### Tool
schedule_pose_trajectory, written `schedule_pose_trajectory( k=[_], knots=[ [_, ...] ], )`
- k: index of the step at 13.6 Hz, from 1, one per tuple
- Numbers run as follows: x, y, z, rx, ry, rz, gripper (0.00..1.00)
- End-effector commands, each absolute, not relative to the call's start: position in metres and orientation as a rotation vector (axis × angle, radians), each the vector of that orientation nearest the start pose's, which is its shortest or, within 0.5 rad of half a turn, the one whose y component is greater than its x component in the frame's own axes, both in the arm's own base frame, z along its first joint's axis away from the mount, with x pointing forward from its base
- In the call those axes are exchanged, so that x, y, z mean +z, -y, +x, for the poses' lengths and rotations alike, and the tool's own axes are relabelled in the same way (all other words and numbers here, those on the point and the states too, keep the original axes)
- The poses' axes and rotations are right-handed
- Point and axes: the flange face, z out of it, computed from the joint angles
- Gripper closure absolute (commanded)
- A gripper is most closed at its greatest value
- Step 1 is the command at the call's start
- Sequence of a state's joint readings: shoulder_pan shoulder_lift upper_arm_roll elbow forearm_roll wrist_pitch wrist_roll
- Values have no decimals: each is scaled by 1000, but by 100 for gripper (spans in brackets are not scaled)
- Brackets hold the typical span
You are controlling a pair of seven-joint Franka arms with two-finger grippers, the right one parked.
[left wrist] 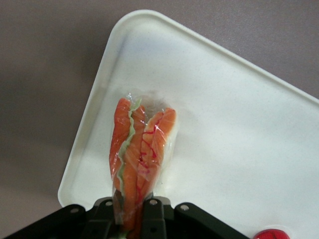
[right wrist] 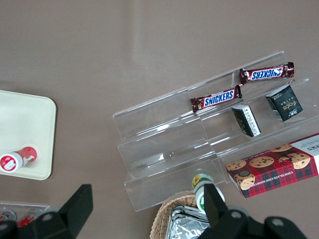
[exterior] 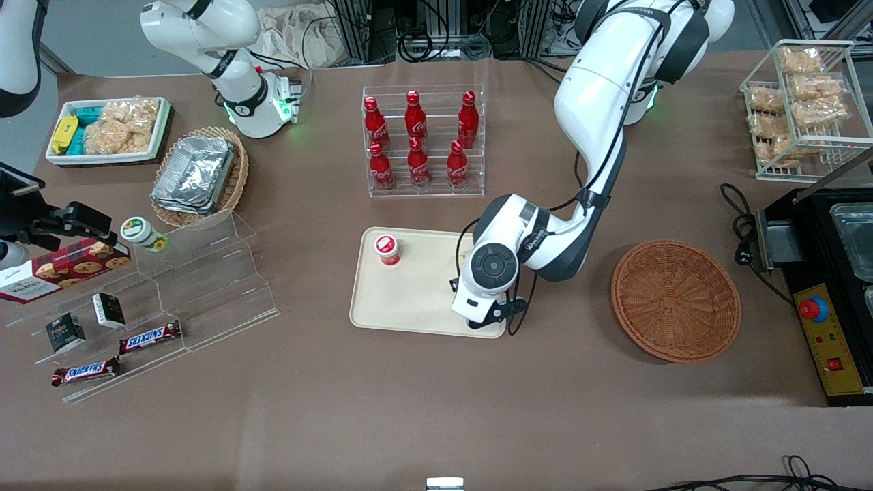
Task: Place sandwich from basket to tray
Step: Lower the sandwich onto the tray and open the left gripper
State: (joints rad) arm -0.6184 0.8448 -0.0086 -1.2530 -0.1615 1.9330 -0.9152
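Front view first: tray (exterior: 409,300) lies on the brown table (exterior: 436,409), nearer the camera than the clear rack of red cola bottles (exterior: 423,140). A small red-capped bottle (exterior: 387,249) lies on the tray at the corner toward the parked arm's end of the table. The left arm's gripper (exterior: 485,320) hangs over the tray at the corner nearest the camera and toward the working arm's end, its body covering whatever it carries. The reddish-brown basket (exterior: 675,300) sits on the table toward the working arm's end, well apart from the tray, with nothing visible in it.

Left wrist view: the fingers (left wrist: 152,211) are closed to a narrow gap, pinching the sandwich (left wrist: 142,159) by one end. The sandwich is wrapped in clear film, showing orange layers with a green strip and thin red lines. It points down at a rounded corner of the tray (left wrist: 239,124); whether it touches the tray surface cannot be told. A bit of the red cap (left wrist: 273,234) shows at the picture's edge.

Right wrist view: the tray (right wrist: 25,129) with the red-capped bottle (right wrist: 17,158) lies near a stepped clear display stand (right wrist: 199,139) holding two Snickers bars (right wrist: 239,87).
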Motion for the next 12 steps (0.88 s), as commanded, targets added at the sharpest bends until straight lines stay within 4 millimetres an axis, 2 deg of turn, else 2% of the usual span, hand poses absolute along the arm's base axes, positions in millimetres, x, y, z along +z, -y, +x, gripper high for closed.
schedule_pose_trajectory(
  k=[1, 2, 3, 5, 7, 8, 11, 12],
  knots=[
    [251, 438, 593, 316, 593, -3079, 45],
    [258, 438, 595, 304, 600, -3086, 14],
    [271, 436, 598, 280, 616, -3095, 0],
    [338, 422, 610, 181, 794, -3108, 0],
    [413, 390, 622, 57, 961, -3116, 0],
    [442, 373, 624, 26, 1024, -3099, 0],
    [525, 317, 617, -54, 1109, -3035, 0],
    [542, 280, 620, -64, 1153, -3002, 0]
  ],
)
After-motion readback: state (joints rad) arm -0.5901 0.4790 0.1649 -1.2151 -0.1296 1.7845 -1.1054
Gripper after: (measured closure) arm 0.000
